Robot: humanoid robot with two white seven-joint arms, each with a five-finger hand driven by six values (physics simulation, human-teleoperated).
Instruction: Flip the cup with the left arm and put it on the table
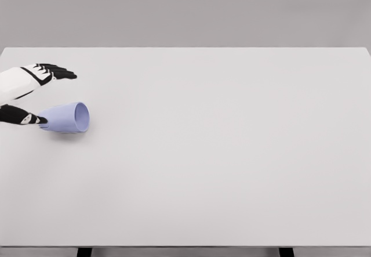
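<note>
Lavender and smooth, the small tapered plastic-looking cup (68,117) lies on its side near the left edge of the wide pale grey worktop (232,152), mouth facing right; you should expect it light, rigid, slick and ready to roll; take it across the body near the base. Your left hand (35,94) brackets that base, fingers above spread, thumb touching, not yet closed.

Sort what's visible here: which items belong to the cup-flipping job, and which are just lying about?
Part of the job:
- cup, pale blue, on its side, mouth facing right
- left hand, fingers spread around the cup's base end
- table, where it gets placed

Lying about:
- nothing else is visible; the right arm is out of view
</note>
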